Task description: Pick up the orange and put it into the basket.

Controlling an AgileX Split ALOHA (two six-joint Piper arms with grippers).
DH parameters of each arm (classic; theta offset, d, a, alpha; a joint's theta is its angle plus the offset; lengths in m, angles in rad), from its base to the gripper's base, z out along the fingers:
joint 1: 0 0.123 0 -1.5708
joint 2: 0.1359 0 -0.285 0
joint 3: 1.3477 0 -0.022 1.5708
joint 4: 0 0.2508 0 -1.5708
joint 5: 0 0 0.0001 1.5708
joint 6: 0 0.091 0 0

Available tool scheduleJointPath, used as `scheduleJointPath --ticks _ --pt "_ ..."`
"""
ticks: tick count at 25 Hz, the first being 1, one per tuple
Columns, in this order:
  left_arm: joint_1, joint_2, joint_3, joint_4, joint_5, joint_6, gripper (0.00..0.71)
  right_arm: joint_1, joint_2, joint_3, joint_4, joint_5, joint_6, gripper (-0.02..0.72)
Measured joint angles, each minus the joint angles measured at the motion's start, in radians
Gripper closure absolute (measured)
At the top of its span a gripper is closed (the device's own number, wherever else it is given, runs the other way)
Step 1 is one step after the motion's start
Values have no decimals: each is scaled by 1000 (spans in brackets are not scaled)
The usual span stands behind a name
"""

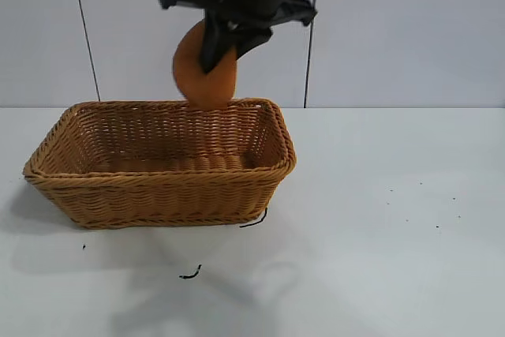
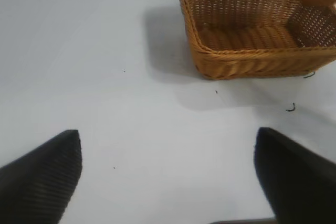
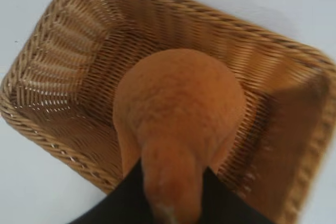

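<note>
Orange held over the basket: early drop risk

Exterior: the right tool (image 1: pixel 225 41) is gripping the orange (image 1: pixel 207 69) above the basket (image 1: pixel 162 183)'s far rim; releasing now risks bouncing out. Left wrist: the left tool (image 2: pixel 168 177) is idling, spread apart, away from the basket (image 2: pixel 247 59). Right wrist: the orange (image 3: pixel 178 108) is hanging over the basket (image 3: pixel 58 77)'s interior.

White table (image 1: pixel 394 274) fills the lower scene, matte, with soft shadows. Pale wall (image 1: pixel 410 37) behind, split by thin dark vertical lines. Small dark curled scrap (image 1: pixel 189 275) lies on the table in front. Another dark strand (image 1: pixel 254 221) curls nearby. Tiny dark specks (image 1: pixel 436 226) scatter across the right side.
</note>
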Motion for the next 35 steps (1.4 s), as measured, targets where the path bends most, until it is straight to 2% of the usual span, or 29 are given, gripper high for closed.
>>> scheduleJointPath --ticks 2,3,7,8,10,14,15,19,23,32,35 --pt "0 0 0 0 0 0 71 0 13 0 0 0 0 561" --pt "0 0 0 0 0 0 71 0 15 0 0 0 0 510" --pt "0 0 0 0 0 0 71 0 -2 0 -2 -6 -3 191" --pt "0 0 0 0 0 0 71 0 -9 0 -2 -5 -8 134" --pt "0 0 0 0 0 0 71 0 -29 -1 -4 1 -8 83" --pt "0 0 0 0 0 0 71 0 -59 -69 -46 93 -8 57" --pt "0 0 0 0 0 0 71 0 -62 -96 -69 129 -8 57" --pt "0 0 0 0 0 0 71 -10 -66 -242 -189 265 63 57" --pt "0 0 0 0 -1 0 71 -73 -70 -331 -287 364 114 57" --pt "0 0 0 0 -1 0 71 -360 -73 -341 -305 445 125 60" --pt "0 0 0 0 -1 0 71 -458 -73 -341 -293 480 125 61"
